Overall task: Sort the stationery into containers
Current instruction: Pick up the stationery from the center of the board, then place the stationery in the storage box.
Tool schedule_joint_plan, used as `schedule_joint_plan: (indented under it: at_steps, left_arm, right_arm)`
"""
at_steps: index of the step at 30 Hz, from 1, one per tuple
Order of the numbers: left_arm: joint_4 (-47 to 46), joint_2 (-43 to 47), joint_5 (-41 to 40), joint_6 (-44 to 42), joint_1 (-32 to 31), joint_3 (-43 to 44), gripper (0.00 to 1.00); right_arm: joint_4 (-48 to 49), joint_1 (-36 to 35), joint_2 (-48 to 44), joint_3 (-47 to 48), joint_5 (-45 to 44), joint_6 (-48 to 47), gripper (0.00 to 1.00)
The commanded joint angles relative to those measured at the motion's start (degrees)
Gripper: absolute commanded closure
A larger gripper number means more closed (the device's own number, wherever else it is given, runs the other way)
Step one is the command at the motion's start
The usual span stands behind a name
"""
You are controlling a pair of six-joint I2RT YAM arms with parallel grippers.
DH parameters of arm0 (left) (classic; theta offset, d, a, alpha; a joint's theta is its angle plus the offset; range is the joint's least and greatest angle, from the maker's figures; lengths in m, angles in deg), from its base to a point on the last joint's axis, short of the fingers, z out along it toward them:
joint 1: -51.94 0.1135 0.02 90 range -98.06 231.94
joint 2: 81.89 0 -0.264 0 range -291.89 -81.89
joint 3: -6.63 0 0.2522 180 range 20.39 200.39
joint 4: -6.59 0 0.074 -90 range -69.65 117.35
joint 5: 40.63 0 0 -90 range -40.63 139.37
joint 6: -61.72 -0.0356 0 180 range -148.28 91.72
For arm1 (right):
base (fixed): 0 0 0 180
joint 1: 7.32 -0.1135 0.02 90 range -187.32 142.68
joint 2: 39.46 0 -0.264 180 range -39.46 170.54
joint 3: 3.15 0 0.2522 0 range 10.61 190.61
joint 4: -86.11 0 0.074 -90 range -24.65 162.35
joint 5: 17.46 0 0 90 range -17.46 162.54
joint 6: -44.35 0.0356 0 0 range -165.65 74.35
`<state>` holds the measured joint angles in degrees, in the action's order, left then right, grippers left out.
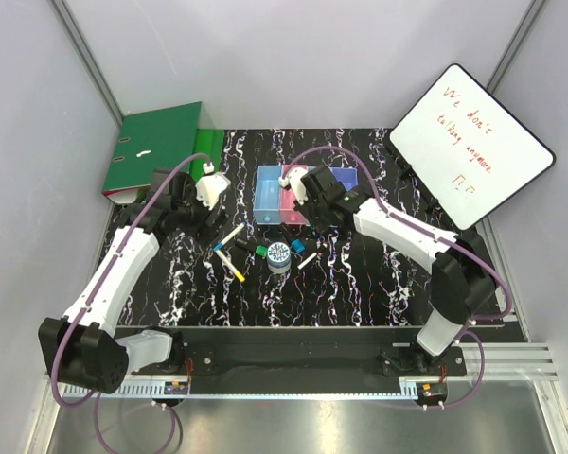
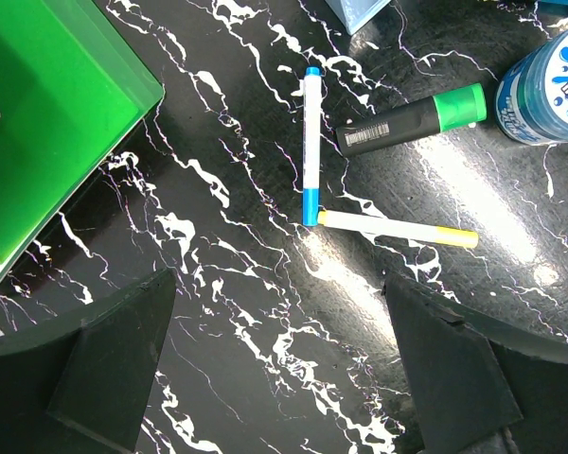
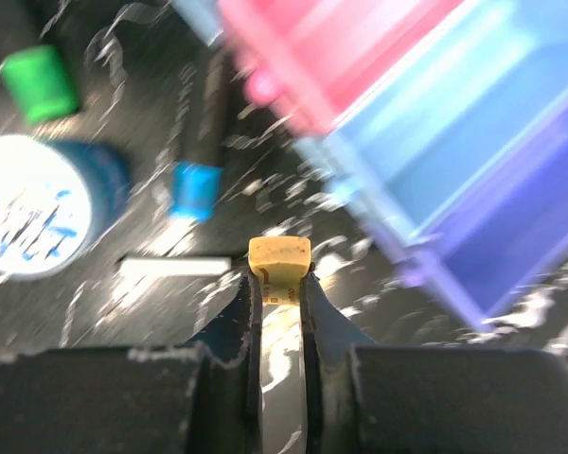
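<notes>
risk of marker [image 3: 279, 257] slipping from right gripper [image 3: 279, 284], clamped thinly near its yellow cap, short of bins [image 3: 473, 132]; left gripper [image 2: 279, 364] spread wide, empty.

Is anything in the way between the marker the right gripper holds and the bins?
Nothing visible. The right gripper is shut on the yellow-capped marker, and only bare table lies between it and the bins. A small blue piece sits off to the side.
</notes>
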<state>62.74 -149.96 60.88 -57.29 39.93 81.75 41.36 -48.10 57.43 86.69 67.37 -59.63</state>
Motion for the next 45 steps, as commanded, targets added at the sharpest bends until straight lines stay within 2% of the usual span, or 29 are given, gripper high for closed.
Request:
schedule_joint_plan:
  at_steps: [1, 7, 14, 20, 32, 34, 35, 38, 45]
  left_arm:
    - [-1.3, 1.0, -0.9, -0.9, -0.1, 2.1, 0.01]
    - [-1.3, 0.4, -0.9, -1.3, -0.1, 2.3, 0.01]
    - [-1.3, 0.3, -1.6, -2.4, -0.1, 1.5, 0.01]
    - [-1.4, -0.8, -1.5, -2.3, -0.1, 1.4, 0.01]
    - [-1.4, -1.9, -1.0, -2.1, -0.1, 2.1, 0.01]
    - [-1.4, -1.9, -1.2, -2.1, -0.1, 2.1, 0.01]
    - [-1.4, -1.9, -1.2, -2.1, -0.1, 2.2, 0.01]
    - [-1.3, -2.0, -1.4, -2.4, -0.1, 2.2, 0.01]
    - [-1.3, -2.2, -1.5, -2.6, -0.2, 2.4, 0.01]
  right_arm:
    - [4.5, 1.1, 2.3, 6.4, -9.1, -4.4, 1.00]
    - [5.1, 7.1, 12.1, 18.1, -8.2, -4.1, 1.00]
    - [5.1, 10.0, 21.8, 27.4, -5.3, -4.7, 1.00]
    - [5.1, 10.2, 26.7, 31.4, -2.8, -5.3, 1.00]
    - [5.5, 11.9, 30.6, 31.0, -3.4, -5.0, 1.00]
    - [5.8, 12.0, 31.0, 30.9, -3.4, -5.1, 0.98]
    - [5.8, 12.0, 31.2, 31.1, -3.4, -5.2, 0.92]
    - [5.9, 12.1, 31.7, 31.3, -3.5, -5.5, 0.84]
    - [6.1, 12.2, 32.0, 31.5, -3.6, -5.7, 0.67]
